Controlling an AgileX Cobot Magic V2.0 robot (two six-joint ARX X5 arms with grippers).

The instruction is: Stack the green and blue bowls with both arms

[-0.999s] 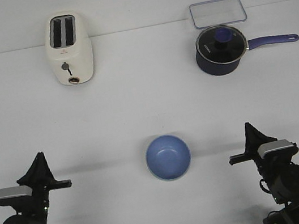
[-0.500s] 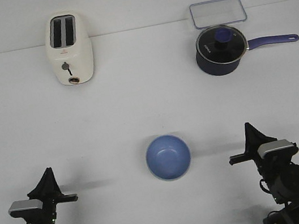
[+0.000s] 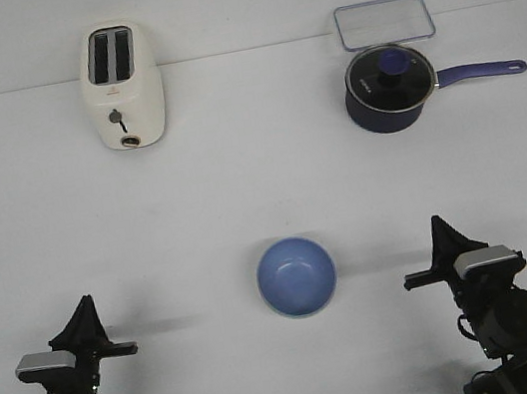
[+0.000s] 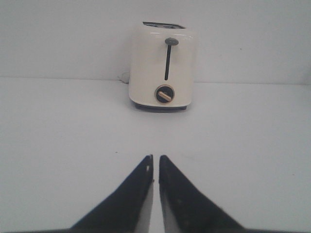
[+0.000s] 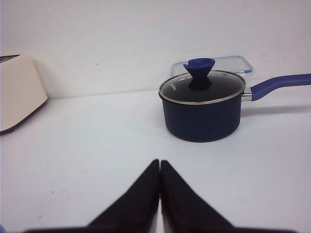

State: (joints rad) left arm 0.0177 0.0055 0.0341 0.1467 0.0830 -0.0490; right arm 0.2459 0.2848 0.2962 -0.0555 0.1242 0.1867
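Observation:
The periwinkle blue bowl (image 3: 297,275) sits upright on the white table, near the front and midway between my two arms. The sage green bowl shows nowhere on its own; I cannot tell whether it lies under the blue one. My left gripper (image 3: 84,301) is at the front left, well apart from the bowl, its jaws shut and empty; in the left wrist view (image 4: 156,158) it points at the toaster. My right gripper (image 3: 436,223) is at the front right, shut and empty; in the right wrist view (image 5: 160,162) it points at the saucepan.
A cream toaster (image 3: 121,86) stands at the back left and also shows in the left wrist view (image 4: 163,66). A dark navy lidded saucepan (image 3: 389,87) stands at the back right, handle to the right. A clear lidded container (image 3: 384,21) lies behind it.
My left arm has drawn back and lower toward the table's front edge, then held still. The right arm and the blue bowl have not moved.

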